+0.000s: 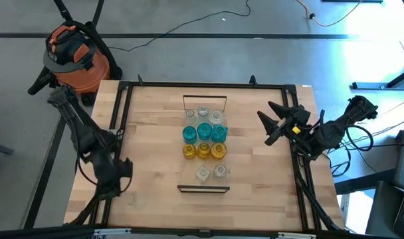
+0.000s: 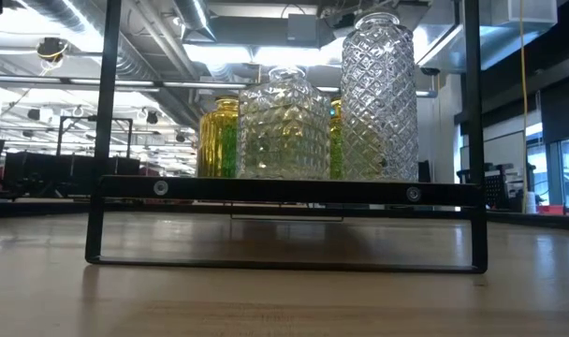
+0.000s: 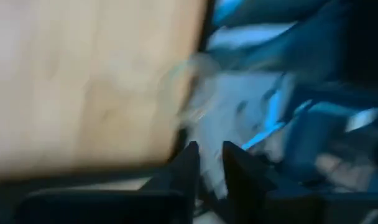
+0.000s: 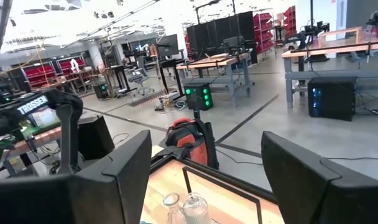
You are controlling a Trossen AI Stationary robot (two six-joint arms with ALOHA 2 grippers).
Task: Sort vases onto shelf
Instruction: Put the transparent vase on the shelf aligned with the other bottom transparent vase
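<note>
The shelf (image 1: 203, 188) is a narrow pale board lying lengthwise at the table's middle, with a dark wire frame (image 2: 284, 190) at each short end. Vases stand on it in rows: clear ones (image 1: 203, 113) at the far end, then teal (image 1: 204, 131), amber (image 1: 203, 151), and two clear ones (image 1: 210, 172) nearest (image 2: 284, 122). My right gripper (image 1: 265, 127) (image 4: 204, 149) hovers open to the right of the shelf, pointing at it and holding nothing. My left gripper (image 1: 120, 170) (image 3: 207, 165) is moving above the table's left edge, fingers nearly together, empty.
An orange shop vacuum (image 1: 76, 56) stands on the floor beyond the table's far left corner. A black metal rail (image 1: 202, 84) frames the tabletop. Bare wood lies on both sides of the shelf. Workbenches fill the room beyond (image 4: 338, 50).
</note>
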